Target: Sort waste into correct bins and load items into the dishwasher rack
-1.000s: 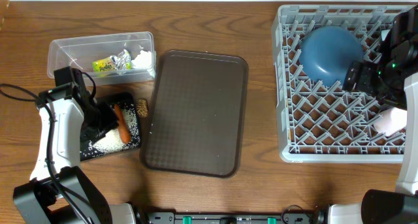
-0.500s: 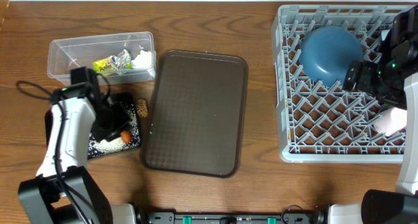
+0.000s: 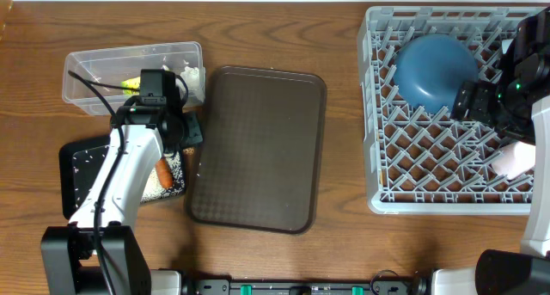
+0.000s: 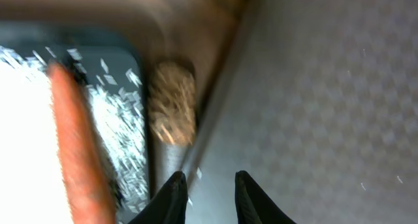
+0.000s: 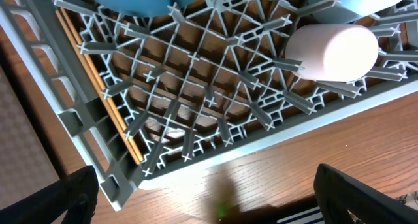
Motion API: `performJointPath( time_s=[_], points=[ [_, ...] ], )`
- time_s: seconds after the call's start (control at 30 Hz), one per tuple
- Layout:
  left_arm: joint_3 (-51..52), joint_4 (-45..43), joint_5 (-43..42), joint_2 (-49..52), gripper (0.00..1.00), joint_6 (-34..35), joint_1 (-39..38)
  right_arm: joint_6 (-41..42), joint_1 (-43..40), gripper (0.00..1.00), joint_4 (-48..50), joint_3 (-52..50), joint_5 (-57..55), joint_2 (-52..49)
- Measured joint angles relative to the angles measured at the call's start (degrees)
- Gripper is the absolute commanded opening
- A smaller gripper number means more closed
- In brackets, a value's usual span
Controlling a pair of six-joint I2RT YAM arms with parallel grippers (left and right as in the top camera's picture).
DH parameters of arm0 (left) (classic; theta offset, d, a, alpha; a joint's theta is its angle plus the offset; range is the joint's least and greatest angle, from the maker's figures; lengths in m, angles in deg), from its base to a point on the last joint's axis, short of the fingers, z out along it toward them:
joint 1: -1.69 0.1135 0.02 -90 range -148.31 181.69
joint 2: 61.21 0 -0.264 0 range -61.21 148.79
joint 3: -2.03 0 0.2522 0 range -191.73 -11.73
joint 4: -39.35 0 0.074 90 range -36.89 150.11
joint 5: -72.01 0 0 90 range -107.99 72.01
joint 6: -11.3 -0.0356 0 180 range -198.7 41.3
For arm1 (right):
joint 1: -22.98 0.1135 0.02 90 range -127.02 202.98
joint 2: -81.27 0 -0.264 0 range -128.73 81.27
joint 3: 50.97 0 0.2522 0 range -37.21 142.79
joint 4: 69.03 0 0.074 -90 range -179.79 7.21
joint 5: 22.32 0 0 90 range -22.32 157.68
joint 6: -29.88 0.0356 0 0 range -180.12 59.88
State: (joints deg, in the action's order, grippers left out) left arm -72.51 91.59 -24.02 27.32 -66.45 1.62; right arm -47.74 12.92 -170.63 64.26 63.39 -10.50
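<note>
My left gripper point(image 3: 190, 133) hovers over the gap between the black tray point(image 3: 82, 162) and the brown serving tray point(image 3: 258, 149). Its fingers stand slightly apart with nothing between them point(image 4: 208, 185). The brown nut-like piece point(image 4: 173, 103) lies just ahead of the fingertips. The orange stick point(image 3: 163, 170) and loose rice point(image 3: 150, 185) lie on the black tray. The clear tub point(image 3: 86, 71) holds the foil wrapper point(image 3: 133, 85) and the tissue point(image 3: 193, 74). My right gripper point(image 5: 209, 204) is wide open over the rack's point(image 3: 387, 157) front edge, empty.
In the grey rack the dark blue bowl point(image 3: 434, 67) sits upside down. The white cup point(image 5: 333, 51) lies on its side, and the chopsticks point(image 5: 98, 80) lie along the rack's wall. The right arm point(image 3: 494, 101) reaches over the rack.
The left arm swung from over the black tray up and right to the gap beside the brown tray. Its fingers narrowed. The orange stick stays on the black tray. The right arm is still.
</note>
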Motion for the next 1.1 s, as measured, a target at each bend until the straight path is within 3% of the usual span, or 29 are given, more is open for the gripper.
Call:
performJointPath(
  time_s=[0.4,0.83,1.0,1.1],
  points=[
    [0.0,-8.8,4.2,8.6,0.24,-3.8,0.0,0.0,0.0,0.99,0.0,0.0,0.0,0.0],
    [0.0,-10.1,6.7,14.1,0.25,-5.2,0.0,0.0,0.0,0.99,0.0,0.0,0.0,0.0],
    [-0.1,-7.0,6.7,14.1,0.38,-4.7,-0.1,0.0,0.0,0.99,0.0,0.0,0.0,0.0],
    [-0.3,-4.3,6.7,14.1,0.38,-4.6,0.0,0.0,0.0,0.99,0.0,0.0,0.0,0.0]
  ],
)
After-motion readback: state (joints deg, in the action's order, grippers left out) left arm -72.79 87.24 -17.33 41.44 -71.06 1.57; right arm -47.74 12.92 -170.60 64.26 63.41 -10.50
